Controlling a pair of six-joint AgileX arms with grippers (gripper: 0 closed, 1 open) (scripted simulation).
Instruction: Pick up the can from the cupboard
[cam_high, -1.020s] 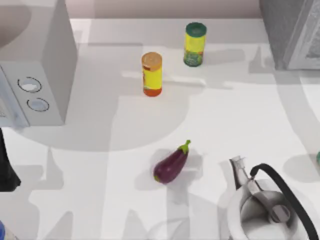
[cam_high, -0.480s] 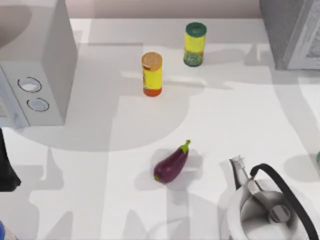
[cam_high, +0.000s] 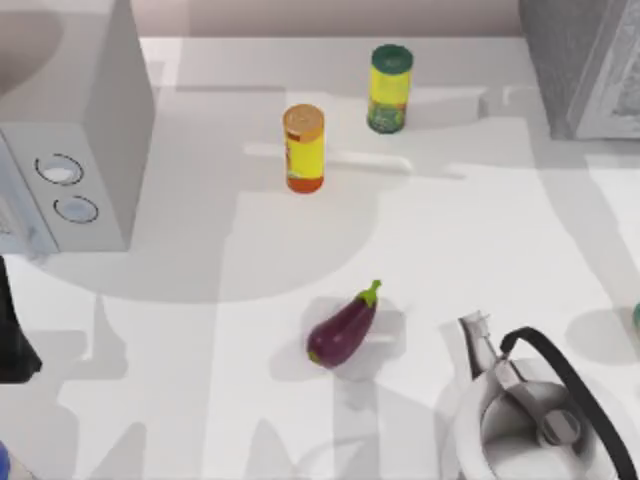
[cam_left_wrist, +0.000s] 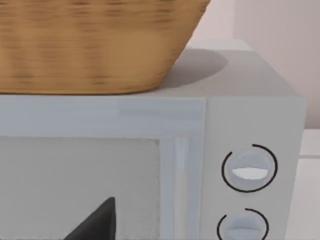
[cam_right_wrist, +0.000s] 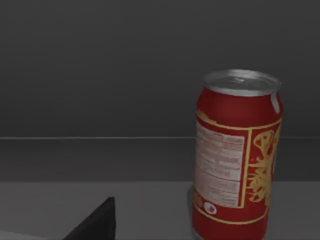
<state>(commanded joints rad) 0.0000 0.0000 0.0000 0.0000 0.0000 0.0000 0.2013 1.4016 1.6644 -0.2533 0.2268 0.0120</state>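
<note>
A red can (cam_right_wrist: 237, 155) with a silver top stands upright on the grey shelf (cam_right_wrist: 75, 205) inside the dark cupboard, seen in the right wrist view. A dark part of my right gripper (cam_right_wrist: 97, 222) shows in front of the can and apart from it. In the top view the grey cupboard (cam_high: 585, 60) stands at the table's far right corner. My left arm (cam_high: 12, 330) is parked at the left edge, and a dark part of the left gripper (cam_left_wrist: 97, 222) faces the microwave (cam_left_wrist: 150, 150).
The microwave (cam_high: 70, 150) sits at the left with a wicker basket (cam_left_wrist: 90, 45) on top. On the table stand an orange-capped yellow canister (cam_high: 304, 148) and a green-capped one (cam_high: 389, 88). An eggplant (cam_high: 343, 329) and a silver kettle (cam_high: 530, 415) lie nearer the front.
Nothing on the table has moved. The shadows near the cupboard have shifted slightly.
</note>
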